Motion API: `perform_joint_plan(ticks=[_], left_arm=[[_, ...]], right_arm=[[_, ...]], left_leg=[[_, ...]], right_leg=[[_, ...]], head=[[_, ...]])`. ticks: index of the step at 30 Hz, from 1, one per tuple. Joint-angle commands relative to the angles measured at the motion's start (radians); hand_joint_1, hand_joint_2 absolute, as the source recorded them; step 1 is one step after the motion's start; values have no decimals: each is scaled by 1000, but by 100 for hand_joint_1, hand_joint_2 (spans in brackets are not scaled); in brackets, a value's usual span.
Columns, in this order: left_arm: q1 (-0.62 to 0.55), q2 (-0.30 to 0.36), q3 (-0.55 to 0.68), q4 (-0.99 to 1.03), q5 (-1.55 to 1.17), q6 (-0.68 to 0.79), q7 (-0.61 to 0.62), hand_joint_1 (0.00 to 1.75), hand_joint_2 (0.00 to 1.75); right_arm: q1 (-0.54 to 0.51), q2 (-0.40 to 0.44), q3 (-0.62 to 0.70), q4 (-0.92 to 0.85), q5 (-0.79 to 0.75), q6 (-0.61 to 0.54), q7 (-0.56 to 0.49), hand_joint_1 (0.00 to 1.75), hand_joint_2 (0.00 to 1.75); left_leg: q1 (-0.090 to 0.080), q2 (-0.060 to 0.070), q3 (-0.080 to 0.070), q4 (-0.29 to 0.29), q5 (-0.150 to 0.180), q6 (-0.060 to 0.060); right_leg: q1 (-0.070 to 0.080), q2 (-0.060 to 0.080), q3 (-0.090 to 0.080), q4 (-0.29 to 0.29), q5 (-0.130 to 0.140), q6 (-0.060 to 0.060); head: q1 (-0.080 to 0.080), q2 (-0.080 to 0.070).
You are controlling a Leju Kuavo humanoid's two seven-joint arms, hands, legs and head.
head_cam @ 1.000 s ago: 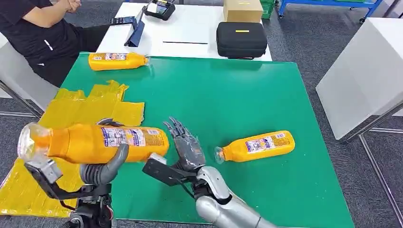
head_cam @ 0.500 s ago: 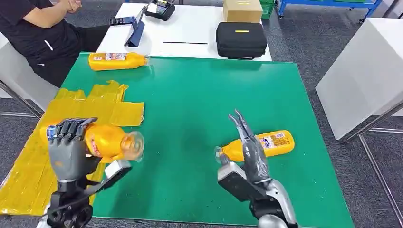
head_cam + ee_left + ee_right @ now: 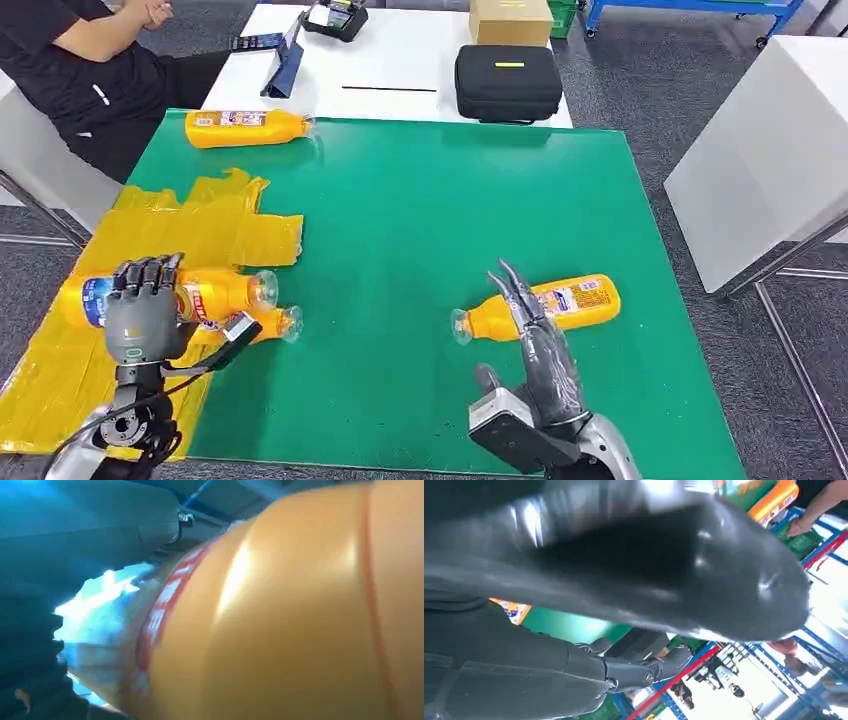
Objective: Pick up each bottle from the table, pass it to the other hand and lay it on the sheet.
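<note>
My left hand (image 3: 140,312) grips an orange bottle (image 3: 218,293) above the yellow sheet (image 3: 180,230), its clear neck pointing toward the green mat. The left wrist view has the same bottle (image 3: 300,605) close against the palm. The neck of a second bottle (image 3: 283,323) pokes out just beside the hand at the sheet's edge. Another orange bottle (image 3: 570,300) lies on the green mat (image 3: 420,200) to the right. My right hand (image 3: 545,360) stands open just in front of it, fingers straight, fingertips overlapping its neck end. A further bottle (image 3: 245,128) lies at the mat's far left corner.
A person in black (image 3: 80,60) sits at the far left, beside the sheet. Behind the mat a white table (image 3: 400,60) carries a black case (image 3: 508,82), a cardboard box (image 3: 510,20) and small devices. A white table (image 3: 770,150) stands to the right.
My left hand has lowered the bottle from above the mat's edge down toward the yellow sheet. My right hand has moved right toward the bottle on the mat, still open.
</note>
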Motion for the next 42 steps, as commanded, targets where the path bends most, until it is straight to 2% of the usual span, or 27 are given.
perform_joint_plan(ticks=[1, 5, 14, 17, 18, 19, 22, 26, 29, 30, 31, 32, 34, 35, 36, 39, 42], left_arm=[[-38, 86, -164, 43, -6, -26, 74, 0, 0], [-30, 103, -200, 6, -6, -41, 112, 0, 0], [-13, 93, -179, -28, -6, -29, 98, 0, 0], [41, -11, -16, -101, 26, 36, -30, 0, 0], [56, -69, 65, -146, 177, 44, -122, 0, 0], [64, -127, 115, -205, 489, 9, -232, 0, 0], [65, -143, 130, -247, 480, -28, -230, 0, 0], [67, -143, 134, -242, 481, -28, -229, 0, 0], [67, -143, 137, -237, 480, -30, -232, 0, 0], [72, -166, 148, -257, 605, -39, -285, 0, 0], [84, -175, 162, -285, 740, -51, -341, 0, 0], [142, -214, 185, -413, 1093, -127, -461, 0, 0], [224, -224, 166, -563, 1389, -210, -504, 0, 0], [287, -228, 140, -644, 1624, -292, -495, 0, 0], [340, -221, 115, -692, 1773, -337, -525, 0, 0], [443, -164, 0, -780, 1921, -334, -597, 0, 0], [450, -104, -84, -755, 2035, -308, -596, 0, 0]], right_arm=[[14, 37, -26, -17, 4, 20, 2, 0, 0], [14, 36, -26, -12, 3, 27, -1, 0, 0], [15, 32, -26, -12, 3, 25, -1, 0, 0], [21, 18, -33, -25, 42, 26, 32, 0, 0], [29, 8, -45, -42, 70, 31, 60, 0, 0], [42, -7, -61, -58, 109, 41, 99, 0, 0], [58, -16, -83, -76, 105, 48, 95, 0, 0], [56, -12, -83, -72, 105, 49, 95, 0, 0], [55, -9, -82, -70, 106, 49, 94, 0, 0], [56, -13, -84, -69, 122, 54, 106, 0, 175], [62, -24, -91, -74, 154, 62, 133, 0, 175], [80, -57, -131, -83, 198, 68, 166, 0, 175], [91, -88, -207, -76, 214, 97, 161, 0, 175], [103, -121, -251, -59, 294, 164, 201, 0, 175], [119, -139, -282, -45, 337, 166, 194, 0, 175], [169, -165, -387, -39, 452, 193, 187, 0, 175], [167, -185, -476, -15, 471, 259, 172, 0, 175]], left_leg=[[1, -2, 3, 0, -1, 0], [1, -1, 2, 0, -1, 0], [1, -1, 3, 0, -1, 0], [1, -1, 3, 0, -1, 1], [0, -1, 2, 0, -1, 1], [0, -1, 4, 1, -2, 1], [0, -6, 2, 2, -2, 2], [0, -1, 4, 1, -2, 1], [0, -2, 3, 0, -1, 1], [0, -1, 2, 0, -1, 0], [0, -1, 5, 1, -2, 1], [0, -1, 3, 1, -2, 1], [0, -2, 4, 2, -4, 2], [0, -2, 3, 3, -3, 2], [0, 0, 1, 2, -3, 2], [-1, 0, 3, 1, -4, 2], [-2, -2, 2, 1, -5, 5]], right_leg=[[1, -1, 3, 1, -2, -5], [1, 0, 2, 0, -1, -4], [1, 0, 3, 0, -1, -5], [1, 1, 3, 0, -1, -4], [0, 0, 2, 0, -1, -3], [0, 0, 5, 0, -2, -5], [0, -5, 4, 1, -3, -4], [0, 1, 4, 0, -1, -5], [0, -1, 4, 0, -1, -5], [1, 0, 2, 0, 0, -3], [1, 1, 5, 0, -2, -6], [1, 0, 4, 0, -1, -5], [1, 0, 5, 1, -3, -5], [1, 0, 4, 1, -2, -4], [1, 1, 3, 0, -1, -3], [-1, 2, 4, -1, -2, -3], [-2, -1, 4, -2, -2, -2]], head=[[0, 0], [0, 0], [0, 0], [0, 0], [0, 0], [0, 0], [0, 0], [0, 0], [0, 0], [0, 0], [0, 0], [0, 0], [0, 0], [0, 0], [0, 0], [0, 0], [0, 0]])
